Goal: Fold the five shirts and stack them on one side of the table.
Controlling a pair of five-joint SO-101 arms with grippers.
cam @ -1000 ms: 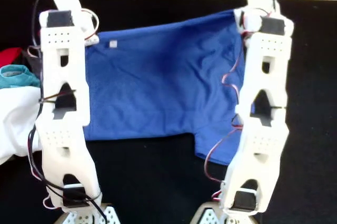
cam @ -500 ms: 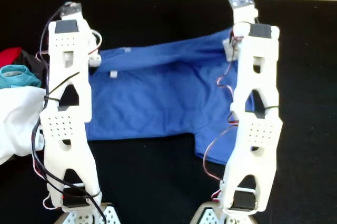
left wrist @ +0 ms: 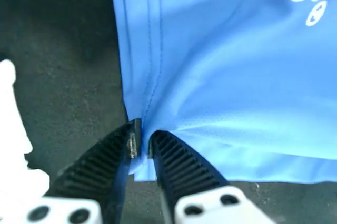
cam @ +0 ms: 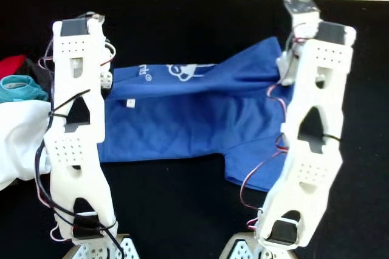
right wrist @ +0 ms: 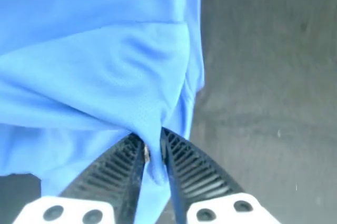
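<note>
A blue shirt (cam: 188, 113) lies across the middle of the black table, its far edge lifted and folded toward the near side so white print shows. My left gripper (left wrist: 142, 142) is shut on the shirt's (left wrist: 221, 77) far left hem. At the far right corner, my right gripper (right wrist: 152, 148) is shut on a bunch of the same shirt (right wrist: 95, 61). In the high view the left gripper (cam: 104, 79) and right gripper (cam: 284, 70) hold the raised fold between them. More shirts, white (cam: 18, 137), teal (cam: 21, 87) and red (cam: 12, 64), are heaped at the left edge.
The black table (cam: 182, 210) is bare in front of the shirt and along the far edge. A sleeve (cam: 255, 171) of the blue shirt pokes out toward the near right, beside the right arm.
Both grippers have pulled the shirt's far edge down and toward the near side. The fold has rolled over, and white print now shows along it.
</note>
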